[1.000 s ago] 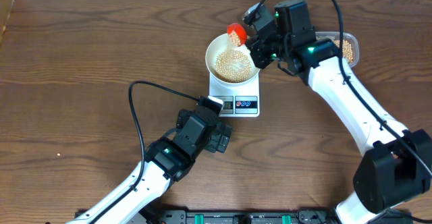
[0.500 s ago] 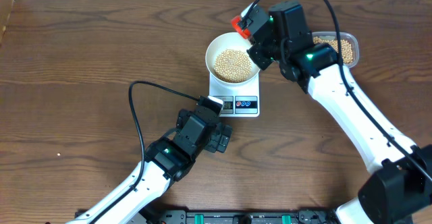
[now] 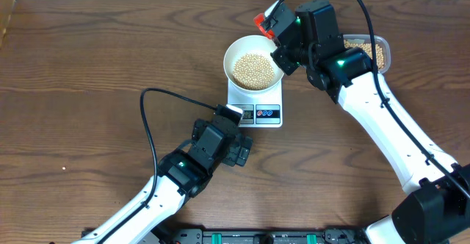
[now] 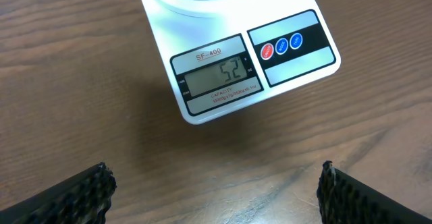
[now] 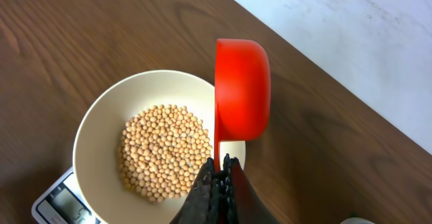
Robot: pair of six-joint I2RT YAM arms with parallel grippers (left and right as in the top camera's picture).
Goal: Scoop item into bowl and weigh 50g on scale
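The white bowl (image 3: 235, 50) stands on the white scale (image 3: 258, 113) and holds a heap of tan beans (image 3: 253, 69). The bowl (image 5: 94, 129) and beans (image 5: 162, 150) also show in the right wrist view. My right gripper (image 5: 220, 162) is shut on the handle of a red scoop (image 5: 241, 89), held over the bowl's far right rim; the scoop (image 3: 263, 22) shows at the bowl's back edge from overhead. The scale (image 4: 283, 69) display (image 4: 219, 79) reads 52. My left gripper (image 4: 214, 183) is open and empty just in front of the scale.
A clear plastic tub (image 3: 371, 51) with more beans sits at the back right, partly behind my right arm. A black cable (image 3: 150, 119) loops over the table left of the scale. The table's far edge meets a white wall.
My right gripper has lifted the red scoop from over the beans in the bowl up and back to the bowl's far rim. The left arm has not moved.
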